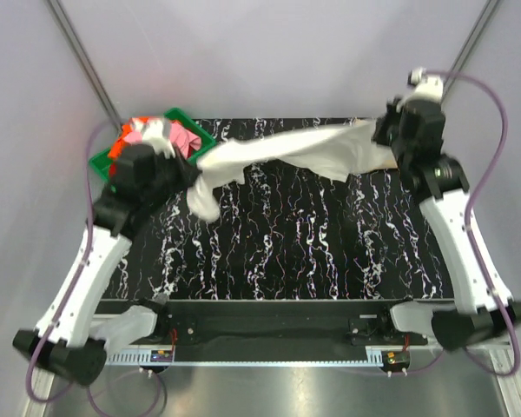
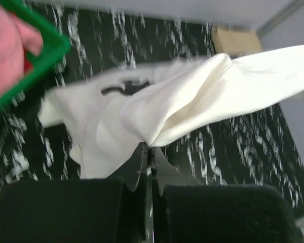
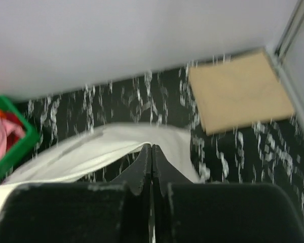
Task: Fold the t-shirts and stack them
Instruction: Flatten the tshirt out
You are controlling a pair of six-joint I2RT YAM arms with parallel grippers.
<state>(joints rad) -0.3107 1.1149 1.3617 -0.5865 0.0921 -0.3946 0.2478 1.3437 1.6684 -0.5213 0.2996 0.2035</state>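
The white t-shirt [image 1: 278, 149] hangs stretched in the air between both grippers above the far part of the table. My left gripper [image 1: 194, 174] is shut on its left end, which bunches and droops below the jaws. In the left wrist view the fingers [image 2: 151, 148] pinch a fold of the white cloth [image 2: 192, 91], which carries a black mark [image 2: 124, 87]. My right gripper [image 1: 384, 135] is shut on the right end; its tips [image 3: 152, 147] pinch the cloth's edge [image 3: 91, 152]. A tan t-shirt [image 3: 238, 93] lies folded flat at the far right corner.
A green crate [image 1: 181, 115] at the far left corner holds pink [image 1: 148, 132] and red [image 1: 120, 143] tees. It also shows in the left wrist view [image 2: 40, 61] and the right wrist view [image 3: 15, 147]. The table top [image 1: 313, 243] is black with white streaks.
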